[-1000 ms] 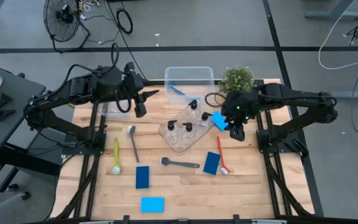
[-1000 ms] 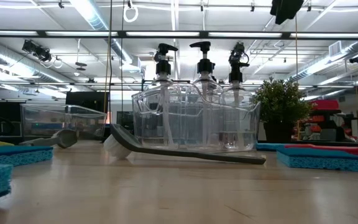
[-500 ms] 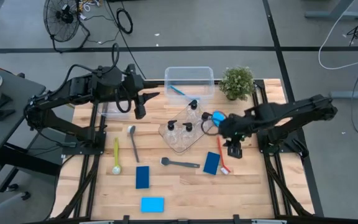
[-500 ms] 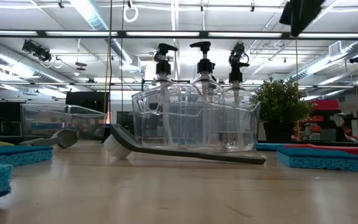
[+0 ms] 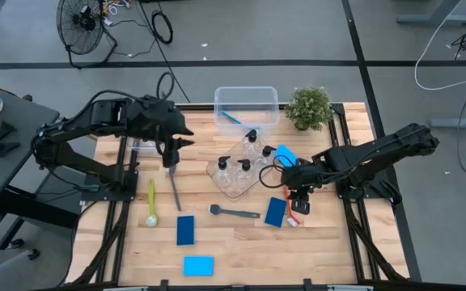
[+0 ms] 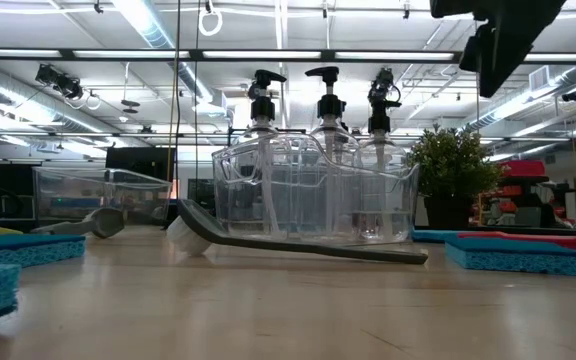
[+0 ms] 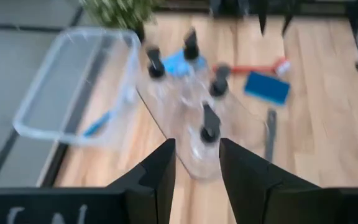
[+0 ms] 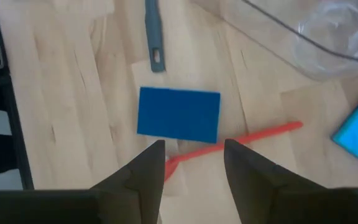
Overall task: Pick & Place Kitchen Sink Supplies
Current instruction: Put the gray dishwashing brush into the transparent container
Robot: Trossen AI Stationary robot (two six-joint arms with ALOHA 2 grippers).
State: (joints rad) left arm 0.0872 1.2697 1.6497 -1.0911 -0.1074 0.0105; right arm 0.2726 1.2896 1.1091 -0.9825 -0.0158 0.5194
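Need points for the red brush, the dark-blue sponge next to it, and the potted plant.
red brush [image 8: 253,138]: right wrist view, mid-handle.
dark-blue sponge [image 8: 179,114]: right wrist view, centre of its top face.
potted plant [image 5: 308,105]: high view, middle of the foliage.

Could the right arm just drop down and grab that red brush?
Probably yes. The right gripper hangs right over the red brush with its fingers apart, and nothing covers the brush. Only the dark-blue sponge lies close beside it.
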